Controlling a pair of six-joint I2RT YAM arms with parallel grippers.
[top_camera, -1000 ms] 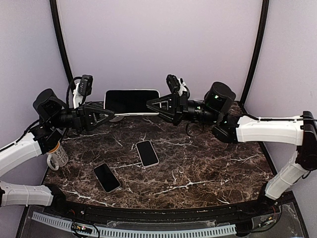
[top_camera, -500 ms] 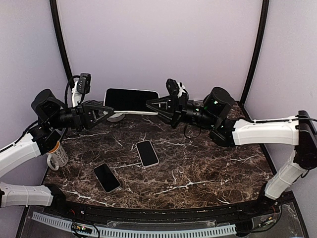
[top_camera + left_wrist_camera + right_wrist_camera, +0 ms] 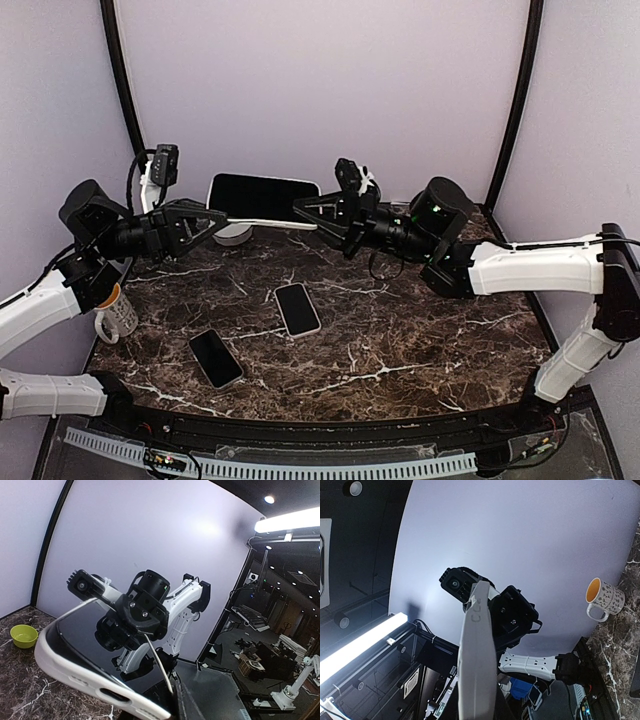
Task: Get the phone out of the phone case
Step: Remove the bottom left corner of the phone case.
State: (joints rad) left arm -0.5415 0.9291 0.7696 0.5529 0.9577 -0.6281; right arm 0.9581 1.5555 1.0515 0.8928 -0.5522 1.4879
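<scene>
So we count three phones here. One phone [image 3: 262, 198] is up in the air at the back of the table [image 3: 430, 330], sitting inside its white case [image 3: 260, 223], lying roughly level with the dark screen facing up and toward the camera. It hangs between the two arms. The left gripper [image 3: 211, 222] is clamped on the left end of the case. The right gripper [image 3: 302, 212] is pinched down tight on the right end, jaws almost together on the case edge. From the right wrist we see that case [image 3: 477, 650] edge-on as a pale strip running up the middle, with the other arm's camera behind it. From the left wrist the case [image 3: 65, 665] shows its rounded white side and the glossy screen [image 3: 90, 635] mirrors the right arm. The other two phones lie flat on the marble, well apart from the held one: one with a pale rim [image 3: 297, 308] near the middle, and one all black [image 3: 216, 358] closer to us on the left. We count one mug [image 3: 117, 315], speckled white, at the left edge beside the left arm. We count one small green bowl [image 3: 23, 635] too, on the table and only showing in the left wrist view.
</scene>
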